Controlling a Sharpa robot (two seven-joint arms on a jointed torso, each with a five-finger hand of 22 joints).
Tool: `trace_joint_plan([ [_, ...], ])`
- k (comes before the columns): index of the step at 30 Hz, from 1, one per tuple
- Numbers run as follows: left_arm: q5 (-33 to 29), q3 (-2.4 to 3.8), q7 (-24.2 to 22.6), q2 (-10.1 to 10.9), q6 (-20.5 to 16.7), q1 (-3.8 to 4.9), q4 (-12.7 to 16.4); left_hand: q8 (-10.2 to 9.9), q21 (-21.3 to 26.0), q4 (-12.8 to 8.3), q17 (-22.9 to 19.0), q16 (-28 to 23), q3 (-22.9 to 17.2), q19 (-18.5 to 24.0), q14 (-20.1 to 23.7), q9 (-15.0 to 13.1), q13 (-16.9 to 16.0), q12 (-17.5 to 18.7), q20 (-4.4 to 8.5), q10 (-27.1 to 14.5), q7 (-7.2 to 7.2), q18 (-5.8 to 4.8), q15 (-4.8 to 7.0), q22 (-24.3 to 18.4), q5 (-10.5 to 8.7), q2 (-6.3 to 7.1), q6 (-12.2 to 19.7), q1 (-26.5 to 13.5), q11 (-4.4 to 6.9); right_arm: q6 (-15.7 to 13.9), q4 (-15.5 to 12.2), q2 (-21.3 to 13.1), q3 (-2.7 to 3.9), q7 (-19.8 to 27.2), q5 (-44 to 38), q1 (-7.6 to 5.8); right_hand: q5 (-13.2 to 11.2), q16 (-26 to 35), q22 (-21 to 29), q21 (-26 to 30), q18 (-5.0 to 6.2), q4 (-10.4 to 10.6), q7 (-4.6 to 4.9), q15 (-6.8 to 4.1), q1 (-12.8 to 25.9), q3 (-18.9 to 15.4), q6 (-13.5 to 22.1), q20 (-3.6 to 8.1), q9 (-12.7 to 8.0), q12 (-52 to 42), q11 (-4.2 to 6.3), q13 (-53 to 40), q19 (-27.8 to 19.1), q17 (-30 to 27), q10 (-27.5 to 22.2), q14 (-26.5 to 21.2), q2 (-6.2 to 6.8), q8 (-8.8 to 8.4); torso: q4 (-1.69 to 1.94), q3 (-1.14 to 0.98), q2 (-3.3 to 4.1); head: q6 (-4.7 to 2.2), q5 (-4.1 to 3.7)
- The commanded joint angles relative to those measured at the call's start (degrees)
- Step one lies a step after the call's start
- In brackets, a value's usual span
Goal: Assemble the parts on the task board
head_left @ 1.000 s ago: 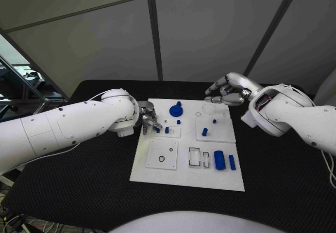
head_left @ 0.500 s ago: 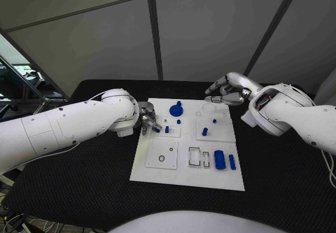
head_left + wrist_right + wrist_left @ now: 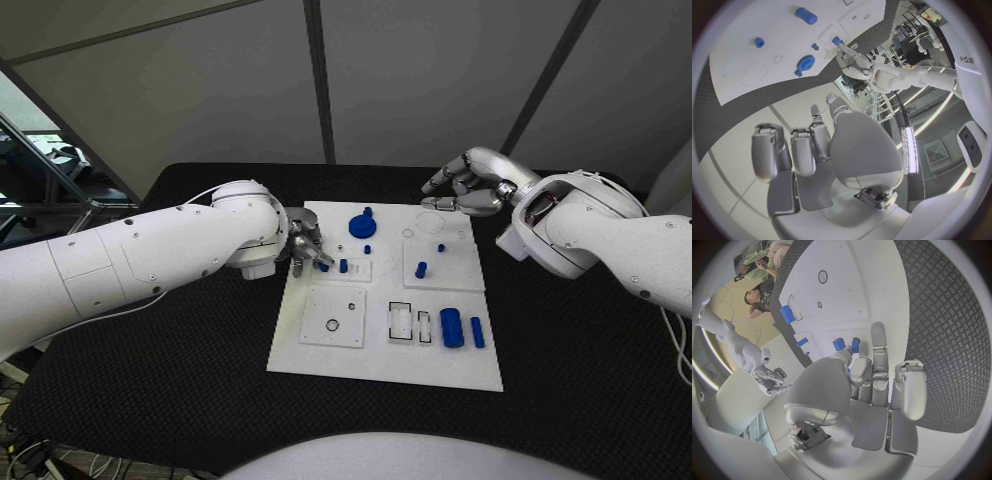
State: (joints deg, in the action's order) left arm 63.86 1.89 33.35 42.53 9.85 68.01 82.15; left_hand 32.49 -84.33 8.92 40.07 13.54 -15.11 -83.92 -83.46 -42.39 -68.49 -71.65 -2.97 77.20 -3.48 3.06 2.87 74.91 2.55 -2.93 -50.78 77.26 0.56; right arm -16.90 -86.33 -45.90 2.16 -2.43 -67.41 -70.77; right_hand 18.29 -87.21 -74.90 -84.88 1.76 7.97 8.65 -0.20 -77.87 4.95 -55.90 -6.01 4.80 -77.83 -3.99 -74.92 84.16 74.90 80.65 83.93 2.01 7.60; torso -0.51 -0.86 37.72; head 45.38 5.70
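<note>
Parts are lying on the task board (image 3: 378, 362) in the middle of the black table (image 3: 577, 350). The left hand (image 3: 303, 246) is hovering over the board's left part, its fingers near the small blue parts; whether it is touching or pinching one, I cannot tell. The right hand (image 3: 469, 190) is hanging over the board's far right corner, fingers curled in, holding nothing. A blue gear (image 3: 362, 228) is lying between the hands, and two blue cylinders (image 3: 453, 329) are lying near the board's right edge.

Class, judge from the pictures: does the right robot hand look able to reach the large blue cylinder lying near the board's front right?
Probably yes. The right robot hand hovers beyond the task board, holding nothing, and only a white plate with small blue parts lies between it and the large blue cylinder.
</note>
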Motion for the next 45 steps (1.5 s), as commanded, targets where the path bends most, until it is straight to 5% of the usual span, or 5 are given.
trace_joint_plan([
  [1,0.28,-0.08,0.82,-0.31,1.62,-0.09,-0.13,0.29,-0.28,-3.61,0.09,-0.30,-4.31,-3.49,0.08,-0.05,0.01,-0.17,0.30,0.27,0.23,-1.59,0.35,10.37,0.14,0.65,0.03,-0.20,0.05,0.26,-0.10,0.03,0.04,0.33,-0.21,-0.11,0.27,0.14,-6.41,0.35,0.34,0.39,0.00,-0.33,0.29,0.08,-0.14,0.33,-0.06,0.21,0.30,-3.17,0.49,9.64,0.02,4.75,-0.30,0.22,0.00,-0.02,-0.01,0.06,0.04],
  [17,0.27,-0.09,3.60,-1.19,0.77,-0.09,-1.21,1.33,-1.44,-0.72,0.26,-0.31,-2.77,-4.09,-0.07,-0.70,-0.38,-0.63,0.34,0.83,0.59,-1.91,0.45,11.45,0.12,4.70,-1.68,-6.25,0.25,0.07,-0.26,-0.07,0.04,0.39,-0.21,-0.11,0.29,0.21,-6.35,0.39,0.36,0.53,0.00,-0.33,0.39,0.05,-0.15,0.34,-0.06,0.34,0.30,-3.05,0.46,9.52,-0.08,4.72,-0.28,0.24,0.00,0.01,-0.02,0.08,-0.14],
  [45,0.27,-0.09,3.90,-1.22,-1.41,-0.13,-1.67,2.59,-2.12,5.36,0.49,-0.42,6.60,-4.48,-0.21,-1.97,-0.50,-0.85,0.38,1.22,0.62,-2.10,0.46,12.11,0.10,8.38,-2.51,-14.86,0.24,0.10,-0.10,-0.10,0.04,0.63,-0.21,-0.11,0.30,0.30,-5.88,0.70,0.47,0.69,0.04,-0.32,0.52,-0.06,0.05,0.34,-0.09,0.53,0.27,-2.89,0.18,9.37,-0.25,4.68,-0.11,0.15,0.10,0.05,-0.04,-0.07,-0.49],
])
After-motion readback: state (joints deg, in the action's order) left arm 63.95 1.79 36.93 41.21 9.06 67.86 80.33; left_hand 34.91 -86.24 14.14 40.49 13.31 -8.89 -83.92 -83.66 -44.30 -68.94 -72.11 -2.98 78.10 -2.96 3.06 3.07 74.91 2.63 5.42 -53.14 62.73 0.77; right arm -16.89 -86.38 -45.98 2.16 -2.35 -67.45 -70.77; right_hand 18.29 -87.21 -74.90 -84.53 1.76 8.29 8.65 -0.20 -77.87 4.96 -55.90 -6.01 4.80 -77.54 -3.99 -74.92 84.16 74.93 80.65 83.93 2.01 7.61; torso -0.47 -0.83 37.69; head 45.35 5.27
